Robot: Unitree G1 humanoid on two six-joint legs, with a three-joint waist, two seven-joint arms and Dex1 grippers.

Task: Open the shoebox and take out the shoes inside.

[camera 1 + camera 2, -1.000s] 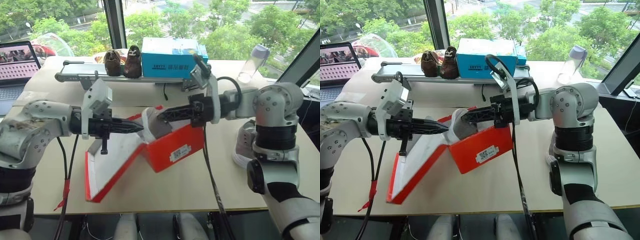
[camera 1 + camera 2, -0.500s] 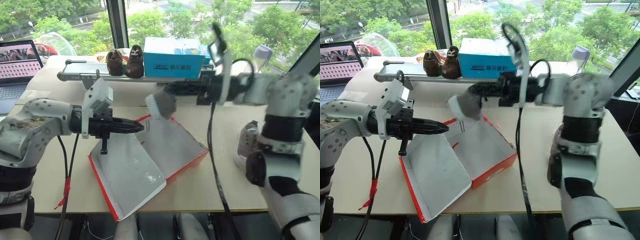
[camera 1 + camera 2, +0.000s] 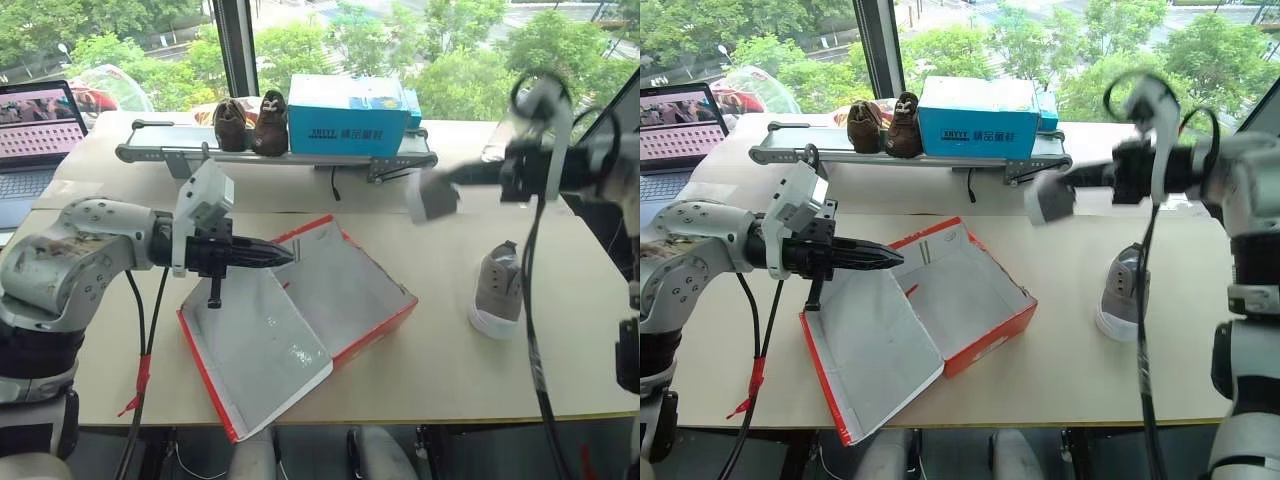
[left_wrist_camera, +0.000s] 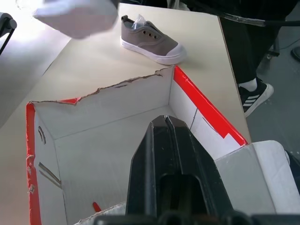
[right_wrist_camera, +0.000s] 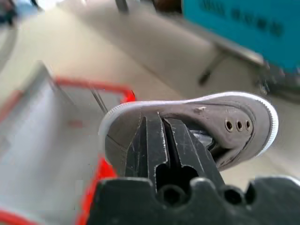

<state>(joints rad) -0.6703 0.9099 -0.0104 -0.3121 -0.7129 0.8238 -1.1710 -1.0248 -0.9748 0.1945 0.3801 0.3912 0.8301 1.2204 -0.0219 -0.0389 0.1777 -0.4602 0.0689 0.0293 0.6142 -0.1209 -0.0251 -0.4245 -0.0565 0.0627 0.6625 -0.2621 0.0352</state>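
Right gripper (image 5: pixel 161 140), clamped on the second grey shoe (image 3: pixel 436 196), is carrying it above the table (image 3: pixel 420 370) toward its right edge, where its mate (image 3: pixel 497 291) is lying (the opened shoebox (image 3: pixel 350 290) is sitting empty mid-table), needing lowering and release.

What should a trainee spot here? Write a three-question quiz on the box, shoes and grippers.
1. True or false: the shoebox lies open and empty.
2. Where is the second shoe? A) in the box B) held in the right gripper above the table C) on the shelf
3. Fill in: one shoe already rests on the table, to the box's ____.

Key: 1 true; 2 B; 3 right. The left gripper is shut, holding nothing.
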